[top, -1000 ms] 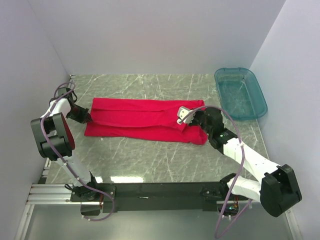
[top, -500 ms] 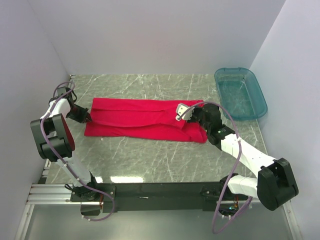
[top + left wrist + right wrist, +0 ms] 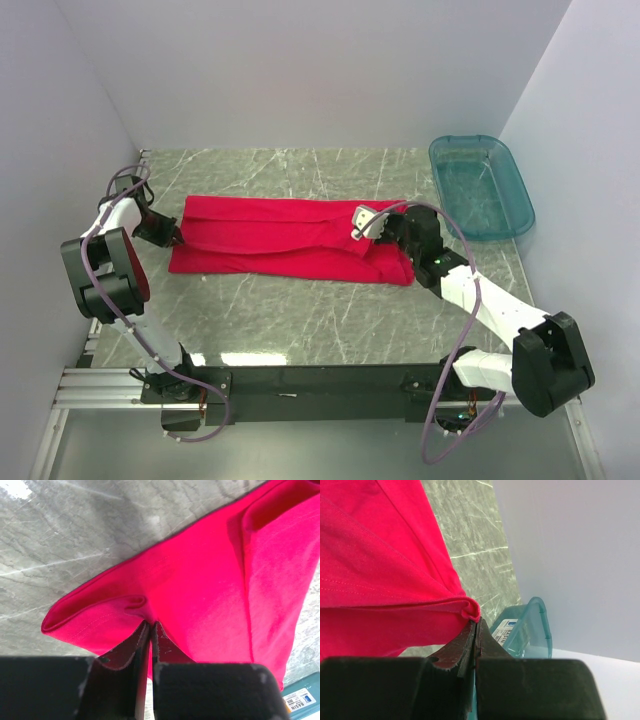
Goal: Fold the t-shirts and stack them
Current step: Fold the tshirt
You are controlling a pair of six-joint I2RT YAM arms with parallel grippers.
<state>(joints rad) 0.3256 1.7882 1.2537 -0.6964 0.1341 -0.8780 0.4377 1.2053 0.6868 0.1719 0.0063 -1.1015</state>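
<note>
While the marbled counter [image 3: 300,320] stays unchanged, we see the red t-shirt [image 3: 280,238] lying across its middle as a folded band, its right end now flatter than a second ago. A teal tub [image 3: 482,188] sits apart, far right. The right arm [image 3: 470,290] has drawn in; its jaws clamp tight on that end's fold. The left arm [image 3: 120,212] holds its jaws a sliver apart, pinching the left hem and seeming to loosen: we judge this fold nearly laid.
</note>
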